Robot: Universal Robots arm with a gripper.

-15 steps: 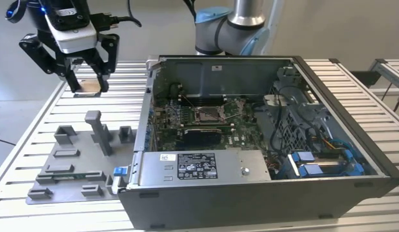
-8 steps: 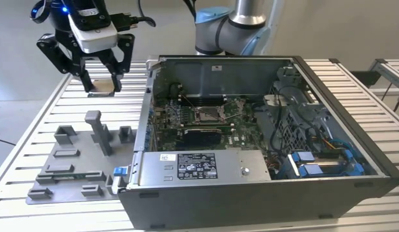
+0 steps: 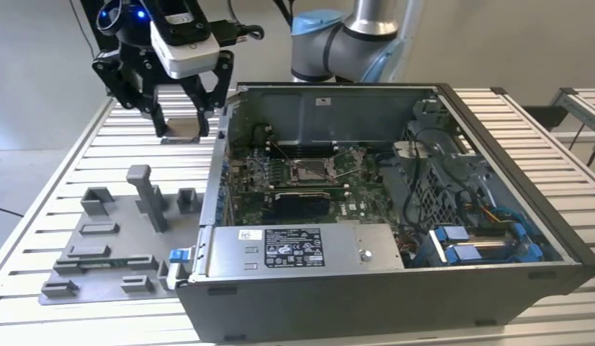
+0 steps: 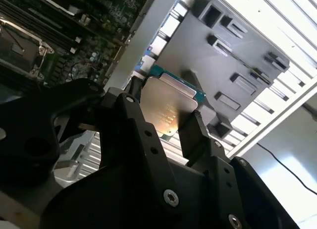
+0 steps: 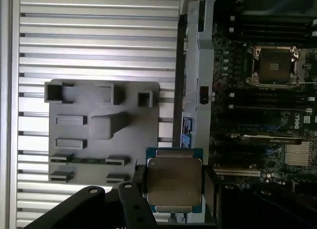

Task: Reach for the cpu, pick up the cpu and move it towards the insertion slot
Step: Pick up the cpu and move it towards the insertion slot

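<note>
My gripper (image 3: 187,124) hangs in the air over the slatted table, on the exterior view's left of the open computer case, shut on the cpu (image 3: 185,130). In both wrist views the cpu (image 5: 174,182) (image 4: 168,102) is a silvery square plate on a green edge, clamped flat between my two black fingers (image 5: 140,182). The insertion slot (image 3: 310,170) lies on the motherboard inside the case, with a shiny metal frame and a brownish centre. It also shows in the first wrist view (image 5: 274,65) and the second wrist view (image 4: 20,45), well apart from the cpu.
A grey plastic tray (image 3: 105,252) with blocks and a tall post (image 3: 148,198) sits on the table below and in front of my gripper. The case wall (image 3: 220,166) stands between gripper and motherboard. Cables and drive bays (image 3: 470,245) fill the case's right side.
</note>
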